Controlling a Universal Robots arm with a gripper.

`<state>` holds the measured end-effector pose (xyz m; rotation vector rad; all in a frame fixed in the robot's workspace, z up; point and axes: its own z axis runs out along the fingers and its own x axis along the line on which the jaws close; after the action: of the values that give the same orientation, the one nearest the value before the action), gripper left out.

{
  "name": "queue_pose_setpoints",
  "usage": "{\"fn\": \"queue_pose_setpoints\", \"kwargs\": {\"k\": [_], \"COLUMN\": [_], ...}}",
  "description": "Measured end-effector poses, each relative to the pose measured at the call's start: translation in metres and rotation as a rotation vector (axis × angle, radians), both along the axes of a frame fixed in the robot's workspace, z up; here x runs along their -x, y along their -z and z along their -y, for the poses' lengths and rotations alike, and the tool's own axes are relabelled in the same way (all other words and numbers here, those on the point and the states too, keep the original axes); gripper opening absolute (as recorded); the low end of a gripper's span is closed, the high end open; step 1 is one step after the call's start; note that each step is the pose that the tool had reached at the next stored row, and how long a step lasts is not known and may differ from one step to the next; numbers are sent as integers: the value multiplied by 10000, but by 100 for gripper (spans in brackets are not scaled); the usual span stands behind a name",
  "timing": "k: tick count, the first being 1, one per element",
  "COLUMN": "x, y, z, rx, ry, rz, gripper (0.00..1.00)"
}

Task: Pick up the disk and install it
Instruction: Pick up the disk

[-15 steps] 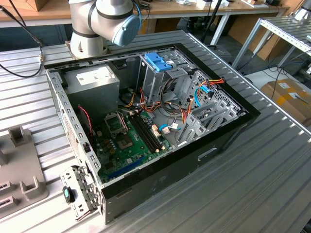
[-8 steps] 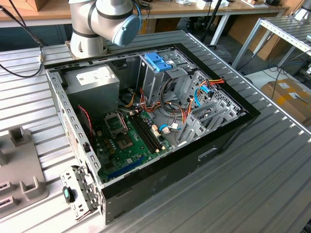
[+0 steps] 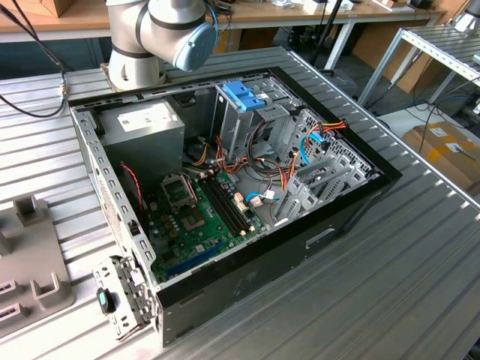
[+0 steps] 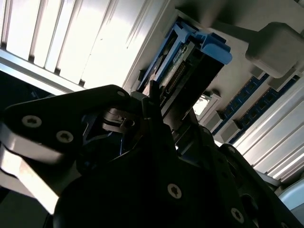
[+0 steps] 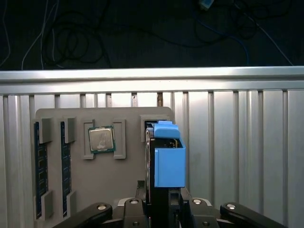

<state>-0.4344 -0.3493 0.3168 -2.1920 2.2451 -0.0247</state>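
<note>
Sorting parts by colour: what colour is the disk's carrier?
Light blue; the disk's carrier shows best in the first wrist view.

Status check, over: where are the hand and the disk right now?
Hand at the disk. Disk standing on edge at the grey holder tray, by its slot. Nothing seen in the way.

Case (image 3: 247,292) lying on table (image 3: 390,285), tray (image 3: 30,255) lying at the exterior view's left, disk (image 5: 168,166) standing beside chip (image 5: 101,139) in tray.
</note>
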Motion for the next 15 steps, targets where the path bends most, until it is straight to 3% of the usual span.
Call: {"fn": "queue_pose_setpoints", "kwargs": {"k": [4, 15], "x": [0, 0], "y": [-85, -93], "z": [0, 0], "rx": [0, 0], "ry": [0, 0], "rz": [0, 1], "gripper": [35, 35]}}
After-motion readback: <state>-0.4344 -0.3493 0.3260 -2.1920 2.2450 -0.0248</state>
